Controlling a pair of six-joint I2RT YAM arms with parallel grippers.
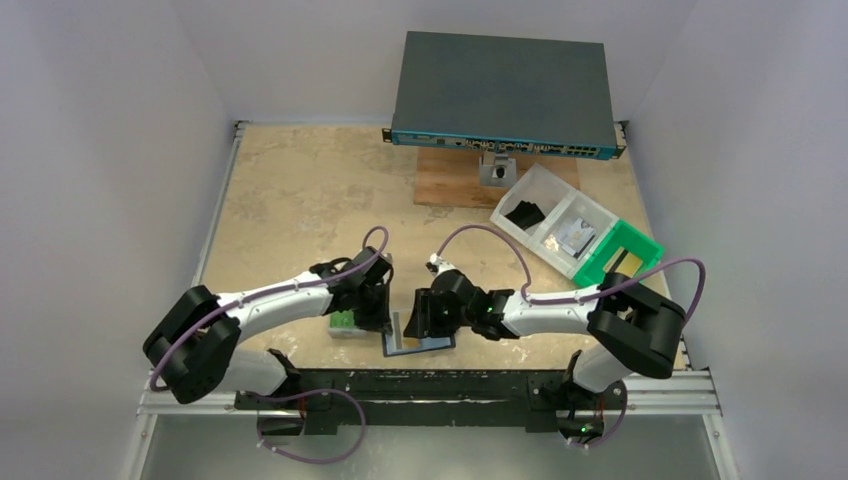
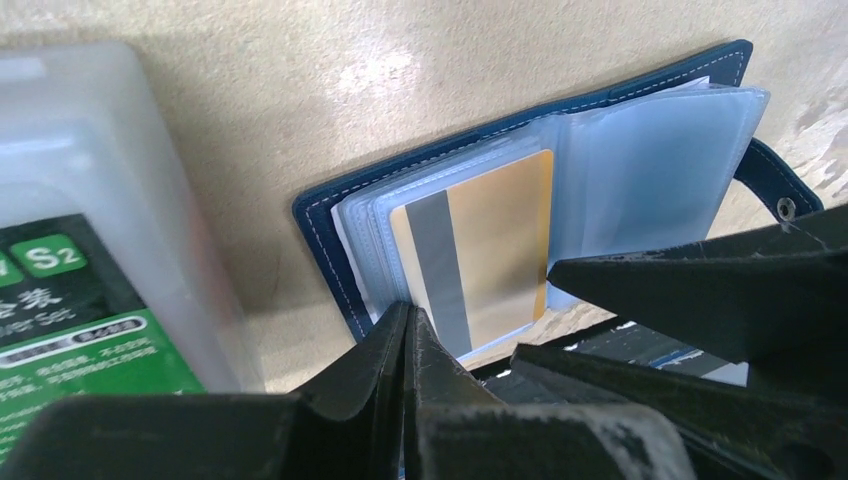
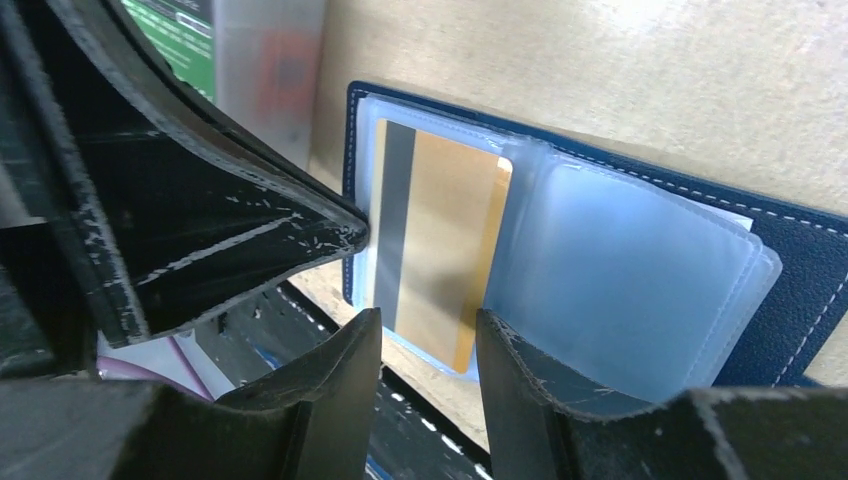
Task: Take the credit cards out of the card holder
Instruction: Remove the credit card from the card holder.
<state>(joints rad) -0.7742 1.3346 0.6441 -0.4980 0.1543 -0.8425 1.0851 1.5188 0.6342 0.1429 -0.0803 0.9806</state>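
Observation:
The navy card holder [image 1: 418, 345] lies open near the table's front edge, its clear sleeves fanned out [image 2: 650, 150] [image 3: 620, 290]. One tan-gold credit card [image 2: 495, 250] [image 3: 440, 240] with a grey stripe shows in the top sleeve of the left page. My left gripper [image 2: 408, 312] is shut, and its tip touches the near left corner of the sleeves. My right gripper [image 3: 428, 325] is open; its fingertips stand on either side of the card's near edge and hold nothing. The snap tab [image 2: 785, 205] sticks out on the right.
A grey case with a green label [image 1: 345, 322] [image 2: 90, 290] stands just left of the card holder. Behind are a network switch [image 1: 505, 90], a wooden board [image 1: 460, 180] and a clear compartment box [image 1: 560, 225] with a green tray [image 1: 622, 255]. The black front rail [image 1: 430, 385] runs right below the holder.

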